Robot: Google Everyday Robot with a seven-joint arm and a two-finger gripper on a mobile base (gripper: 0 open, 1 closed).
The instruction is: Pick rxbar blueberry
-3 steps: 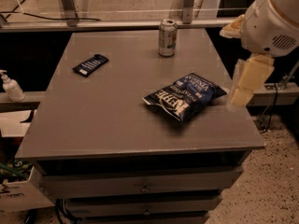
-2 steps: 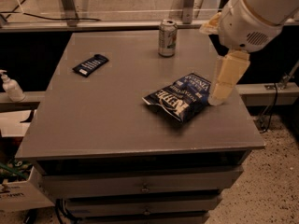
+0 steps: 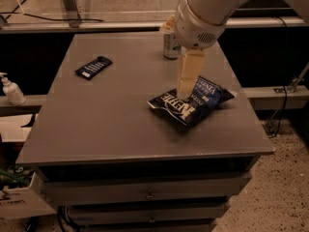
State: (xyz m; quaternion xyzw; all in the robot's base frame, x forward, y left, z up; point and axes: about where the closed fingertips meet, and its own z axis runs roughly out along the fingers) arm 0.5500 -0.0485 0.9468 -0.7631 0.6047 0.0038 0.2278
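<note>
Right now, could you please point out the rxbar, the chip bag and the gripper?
rxbar [image 3: 93, 67]: camera view, middle of the wrapper.
chip bag [image 3: 206, 100]: camera view, its right half.
gripper [image 3: 184, 94]: camera view, its tip, in front of the chip bag's top edge.

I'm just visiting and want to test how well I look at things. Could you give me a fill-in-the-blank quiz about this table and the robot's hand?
1. The robot's hand hangs over the chip bag, which lies to the ____ of the rxbar blueberry in the camera's view.
2. The rxbar blueberry is much ____ than the chip bag.
3. Counting the silver can, the table holds ____ items.

Missing words: right; smaller; three.
</note>
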